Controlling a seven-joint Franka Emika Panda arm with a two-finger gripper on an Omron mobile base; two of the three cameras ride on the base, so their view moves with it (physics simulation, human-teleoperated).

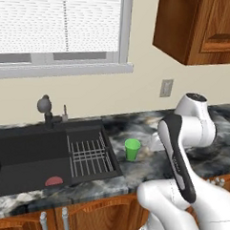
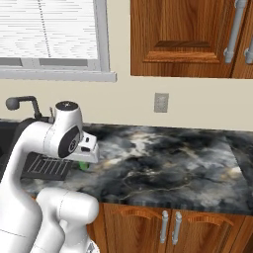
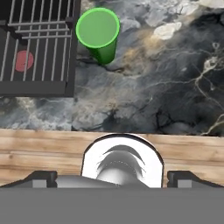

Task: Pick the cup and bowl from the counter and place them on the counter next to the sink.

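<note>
The green cup [image 1: 132,149] stands upright on the black marble counter [image 1: 133,174], just right of the sink's ribbed draining rack [image 1: 89,156]. In the hand view the cup [image 3: 99,34] lies near the top, well clear of my gripper [image 3: 112,179]. The gripper is open, its dark fingertips [image 3: 43,178] spread wide with nothing between them. A sliver of the cup [image 2: 85,166] peeks out under my hand in the right base view. The dark sink [image 1: 29,155] sits to the left. The bowl is out of view.
A curved faucet [image 1: 44,106] stands behind the basin, and a red item [image 1: 54,181] lies in the basin. A wall outlet [image 1: 166,87] and upper wooden cabinets [image 2: 188,34] are above the counter. Open marble [image 2: 168,163] stretches to the right.
</note>
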